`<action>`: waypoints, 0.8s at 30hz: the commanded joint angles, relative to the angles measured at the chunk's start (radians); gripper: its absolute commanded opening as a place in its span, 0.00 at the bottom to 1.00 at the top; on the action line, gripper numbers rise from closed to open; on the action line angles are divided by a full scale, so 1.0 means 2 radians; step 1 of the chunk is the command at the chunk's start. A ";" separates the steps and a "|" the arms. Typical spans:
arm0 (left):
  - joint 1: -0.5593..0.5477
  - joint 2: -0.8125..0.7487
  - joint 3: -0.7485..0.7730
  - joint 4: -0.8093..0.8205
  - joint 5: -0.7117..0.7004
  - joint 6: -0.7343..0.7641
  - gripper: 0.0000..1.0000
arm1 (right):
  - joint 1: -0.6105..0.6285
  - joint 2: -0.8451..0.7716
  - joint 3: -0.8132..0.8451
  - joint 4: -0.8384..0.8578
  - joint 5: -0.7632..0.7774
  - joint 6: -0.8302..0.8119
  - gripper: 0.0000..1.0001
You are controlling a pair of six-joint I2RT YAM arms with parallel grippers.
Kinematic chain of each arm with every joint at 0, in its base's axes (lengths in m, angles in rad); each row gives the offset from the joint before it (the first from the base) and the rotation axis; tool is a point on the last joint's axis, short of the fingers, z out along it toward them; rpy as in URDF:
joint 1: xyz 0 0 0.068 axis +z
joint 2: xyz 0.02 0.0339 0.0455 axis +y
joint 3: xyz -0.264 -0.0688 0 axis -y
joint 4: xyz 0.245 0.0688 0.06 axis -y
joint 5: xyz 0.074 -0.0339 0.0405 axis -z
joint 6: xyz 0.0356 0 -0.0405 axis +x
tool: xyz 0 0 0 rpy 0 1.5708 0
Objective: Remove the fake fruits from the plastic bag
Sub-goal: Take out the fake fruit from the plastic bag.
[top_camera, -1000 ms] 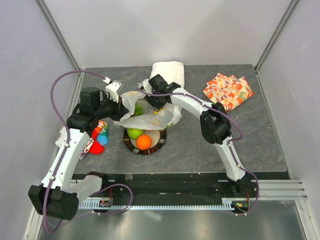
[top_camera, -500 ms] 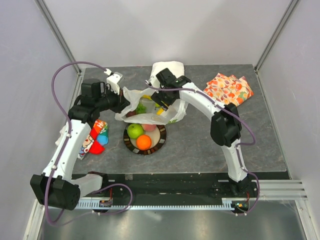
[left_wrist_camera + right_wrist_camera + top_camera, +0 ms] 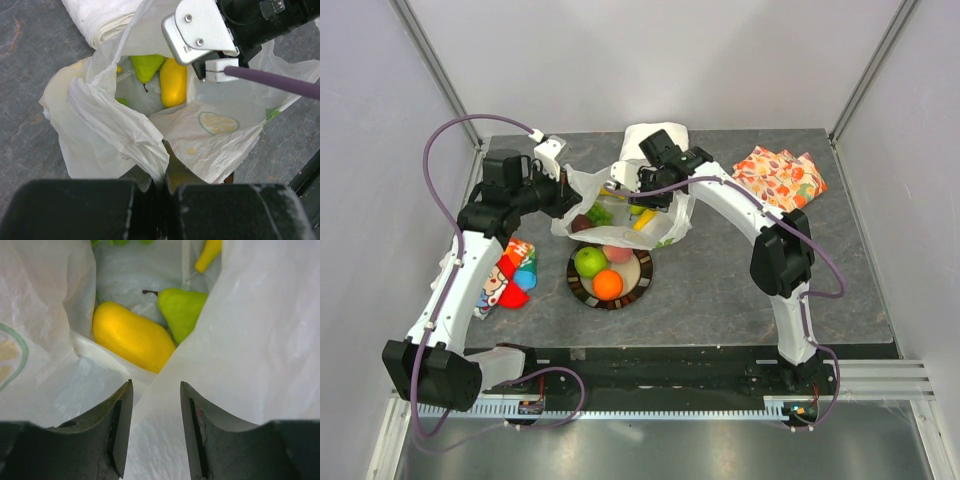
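The table (image 3: 740,290) is a dark grey stone-look slab. A crinkly white plastic bag (image 3: 672,215) is slumped on it between the left gripper (image 3: 563,195) and the right gripper (image 3: 642,192). On the near side of both grippers sits a round dark-rimmed plate (image 3: 646,288), its far rim right at the bag's edge. Just behind the right gripper there's a rolled white cloth (image 3: 658,136), and well off to its right some folded orange fruit-print fabric (image 3: 778,180). Near-left of the left gripper, under that arm, lies something red, blue and white (image 3: 510,280).

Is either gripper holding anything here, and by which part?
Left gripper pinches the thin white plastic bag at its mouth's rim. Right gripper is open, gripping nothing.
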 commanded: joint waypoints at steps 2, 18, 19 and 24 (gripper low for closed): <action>-0.003 -0.004 0.014 0.011 0.008 -0.007 0.02 | -0.002 0.033 0.054 -0.067 -0.080 -0.132 0.48; -0.003 -0.016 -0.007 0.015 0.017 -0.020 0.02 | 0.030 0.099 0.100 -0.078 -0.078 -0.191 0.44; -0.003 -0.016 -0.007 0.015 0.018 -0.022 0.02 | 0.030 0.105 0.106 -0.078 -0.073 -0.191 0.44; -0.003 -0.024 -0.011 0.017 0.017 -0.026 0.02 | 0.029 0.119 0.128 -0.082 -0.052 -0.191 0.43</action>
